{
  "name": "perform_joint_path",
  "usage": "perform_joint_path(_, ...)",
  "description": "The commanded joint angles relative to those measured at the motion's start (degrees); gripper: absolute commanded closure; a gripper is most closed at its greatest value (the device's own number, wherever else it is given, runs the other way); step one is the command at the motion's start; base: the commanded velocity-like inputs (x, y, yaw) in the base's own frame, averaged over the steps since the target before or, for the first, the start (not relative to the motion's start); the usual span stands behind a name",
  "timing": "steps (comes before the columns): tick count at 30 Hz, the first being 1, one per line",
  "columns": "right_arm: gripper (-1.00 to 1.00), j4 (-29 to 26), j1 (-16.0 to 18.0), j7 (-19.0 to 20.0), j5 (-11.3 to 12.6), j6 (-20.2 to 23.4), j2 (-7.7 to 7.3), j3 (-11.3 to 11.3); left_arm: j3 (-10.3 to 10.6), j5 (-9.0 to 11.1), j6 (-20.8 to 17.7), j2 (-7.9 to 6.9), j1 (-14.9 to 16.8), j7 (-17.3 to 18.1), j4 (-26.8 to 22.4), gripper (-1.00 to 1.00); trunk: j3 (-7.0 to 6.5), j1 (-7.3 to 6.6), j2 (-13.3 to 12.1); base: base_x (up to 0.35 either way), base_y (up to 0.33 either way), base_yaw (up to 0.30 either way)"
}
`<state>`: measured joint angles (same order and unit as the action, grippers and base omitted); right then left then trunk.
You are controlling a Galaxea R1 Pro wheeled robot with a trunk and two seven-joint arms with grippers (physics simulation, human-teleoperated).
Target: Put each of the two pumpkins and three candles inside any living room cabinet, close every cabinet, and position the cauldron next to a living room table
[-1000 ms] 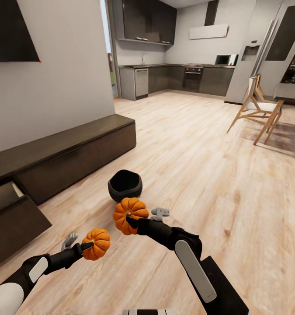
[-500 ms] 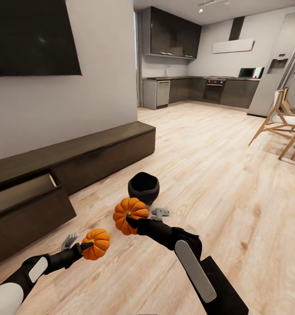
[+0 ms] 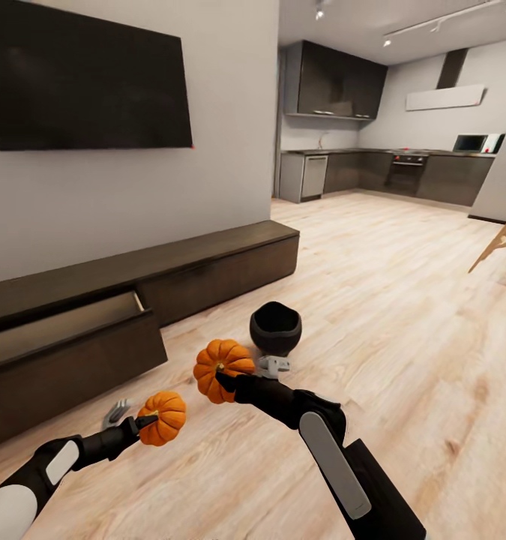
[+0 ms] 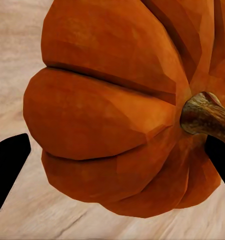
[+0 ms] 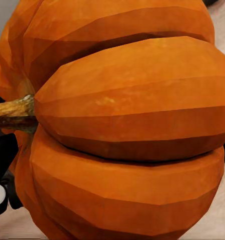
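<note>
Orange pumpkins (image 3: 223,370) (image 3: 163,418): two, one per pincer.

A ribbed, bright orange pumpkin (image 5: 127,130) lay close against the lens, its broad lobes stacked one over another with dark grooves between them. A short brownish woody stem (image 5: 12,114) stuck out sideways from it. Dark gripper parts showed at the edges beside the pumpkin, and a sliver of pale wooden floor (image 5: 220,220) was visible past it
</note>
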<state>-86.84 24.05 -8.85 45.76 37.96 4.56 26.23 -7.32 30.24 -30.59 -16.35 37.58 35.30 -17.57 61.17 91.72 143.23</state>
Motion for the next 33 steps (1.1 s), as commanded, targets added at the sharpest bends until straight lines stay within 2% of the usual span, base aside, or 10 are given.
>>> perform_joint_path(1,1.0,-0.09,0.04,-0.53,0.85,0.1,0.01,0.03,-0.32,0.51,-0.53,-0.02,0.04,0.09,-0.01,1.0,-0.15,-0.04,0.01,-0.032,0.0,0.282)
perform_joint_path(13,1.0,0.0,0.04,-0.56,0.56,0.18,0.07,0.12,-0.32,0.52,-0.39,-0.23,0.04,0.18,0.0,1.0,-1.92,-2.65,-4.74,-0.003,0.0,0.28)
perform_joint_path(18,1.0,0.08,0.04,-0.56,0.51,0.19,0.1,0.13,-0.39,0.6,-0.27,-1.03,0.04,0.2,0.07,1.0,-2.65,-3.75,-6.75,0.0,0.0,0.279)
perform_joint_path(20,1.0,0.09,0.04,-0.56,0.49,0.24,0.1,0.19,-0.88,0.6,-0.3,-1.35,0.04,0.21,0.07,1.0,-2.94,-4.19,-7.55,0.0,0.0,0.279)
perform_joint_path(24,1.0,0.08,0.04,-0.62,0.47,0.34,0.14,0.22,-3.69,0.68,-0.46,-3.03,0.04,0.21,0.08,1.0,-3.51,-5.07,-9.16,0.0,0.0,0.279)
perform_joint_path(26,1.0,0.09,0.04,-0.65,0.47,0.35,0.21,0.28,-4.52,0.69,-1.38,-3.89,0.04,0.22,0.08,1.0,-3.8,-5.51,-9.96,0.0,0.0,0.278)
perform_joint_path(30,1.0,0.09,0.04,-0.93,0.42,0.45,0.45,0.31,-5.0,0.58,-4.94,-4.63,0.04,0.21,0.08,1.0,-4.37,-6.38,-11.56,0.0,0.0,0.278)
perform_joint_path(33,1.0,0.09,0.04,-3.67,0.51,0.5,1.24,0.38,-5.19,0.49,-7.53,-5.0,0.04,0.17,0.08,1.0,-4.8,-7.04,-12.77,0.0,0.0,0.278)
